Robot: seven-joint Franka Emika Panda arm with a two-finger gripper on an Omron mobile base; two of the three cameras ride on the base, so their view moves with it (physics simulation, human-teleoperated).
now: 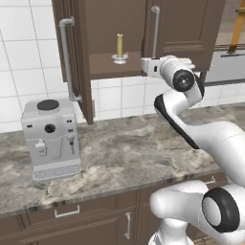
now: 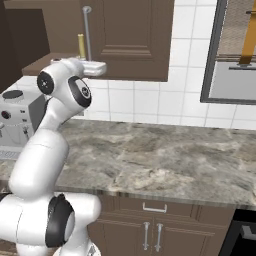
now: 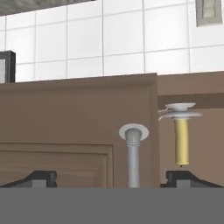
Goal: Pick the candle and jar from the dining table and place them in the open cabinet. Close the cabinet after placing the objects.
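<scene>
While open, candle (image 1: 119, 45) near cabinet (image 1: 107, 67) edge

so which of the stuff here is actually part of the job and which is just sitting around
Part of the job:
- candle, standing on the open cabinet shelf
- gripper, open, beside the shelf
- closed cabinet door with its bar handle

Just sitting around:
- coffee machine on the counter
- window
</scene>
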